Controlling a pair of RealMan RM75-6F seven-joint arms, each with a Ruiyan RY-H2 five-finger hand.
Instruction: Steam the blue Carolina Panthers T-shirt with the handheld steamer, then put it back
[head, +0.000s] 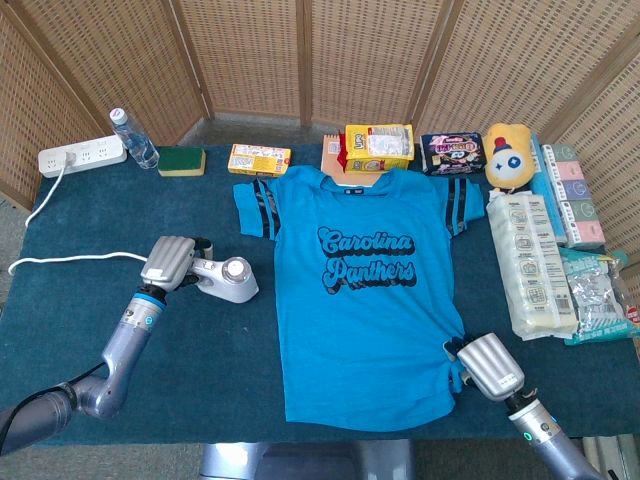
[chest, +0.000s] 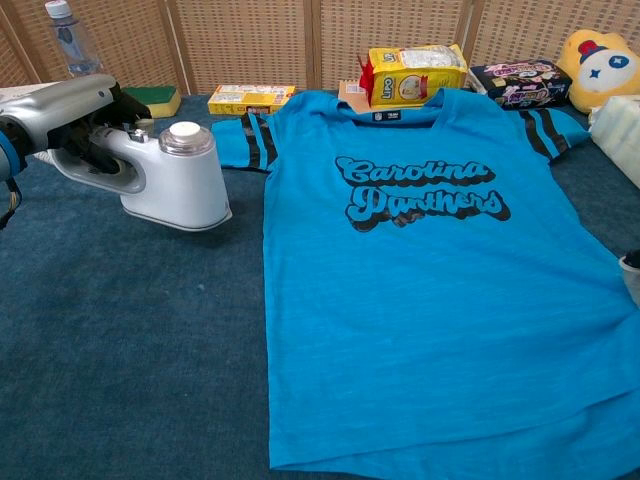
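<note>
Left hand (head: 167, 261) was wrapped around the handle of the white handheld steamer (chest: 165, 177), fingers curled through the handle loop; steamer sat base-down on the blue surface (head: 90, 300), likely being picked up. Its white cord (head: 60, 262) trailed away from the hand on the side opposite the shirt. Blue Carolina Panthers T-shirt (head: 365, 290) lay flat, print up, just beyond the steamer's nose from the left hand, apart from it, spread out so steam can reach the whole front. Right hand (head: 489, 366) rested at the shirt's lower hem corner, fingers folded under; looked to be pinning or pinching the fabric to keep it taut, but the actual grip was hidden, cannot tell. Snack boxes (head: 378, 145) lined up past the collar, far from both hands.
</note>
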